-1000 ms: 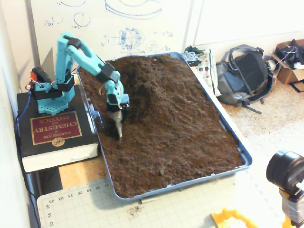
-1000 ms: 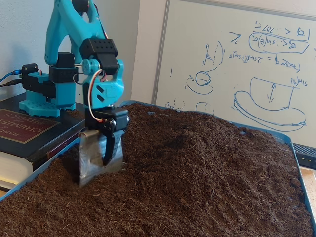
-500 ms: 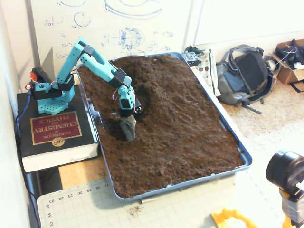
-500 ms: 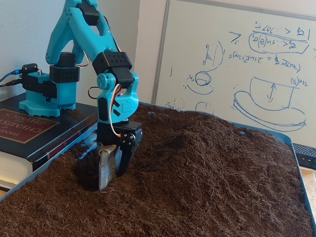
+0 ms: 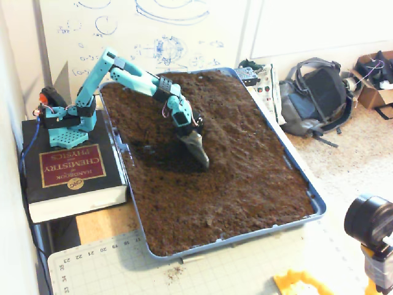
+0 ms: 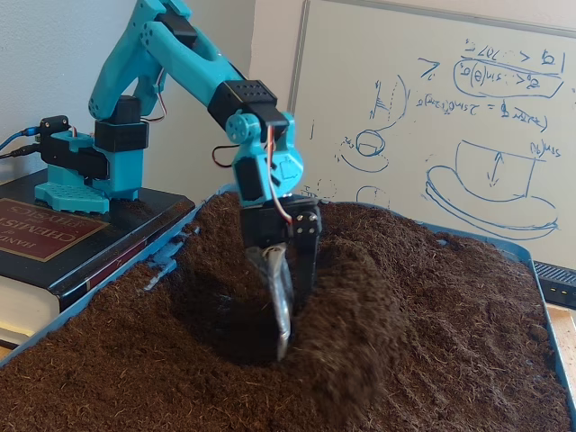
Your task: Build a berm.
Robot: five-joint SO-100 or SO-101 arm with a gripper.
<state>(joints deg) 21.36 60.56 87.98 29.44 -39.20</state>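
- Had the fingers [image 6: 292,270] clamped tight on a thin metal blade [image 6: 281,310], tip dug down into the soil, about mid-tray in the high fixed view [image 5: 191,136].
- Could already make out the berm [image 6: 360,301]: a rounded hump of loose dark soil heaped just beside the blade, on its right in the low fixed view, running back towards the far end of the tray.
- Left a scooped-out hollow [image 6: 225,328] on the blade's other side, pretty much touching it.
- Looked maybe halfway done, going by the shape. Still lumpy and short, with plenty of flat soil [image 5: 245,184] sitting untouched at the near end.
- Probably needed more pushes to lengthen the ridge and tidy its top.
- Kept all the dirt in a blue tray [image 5: 310,195] on the tabletop, filled nearly to the rim, with a few crumbs over the edge onto a gridded cutting mat [image 5: 184,270].
- Had the arm's base parked on a fat chemistry handbook [image 5: 70,169], just beside the tray.
- Spotted a scribbled-on whiteboard [image 6: 450,117] behind, plus a grey backpack [image 5: 316,98] on the floor and another camera [image 5: 368,221] down in the corner.
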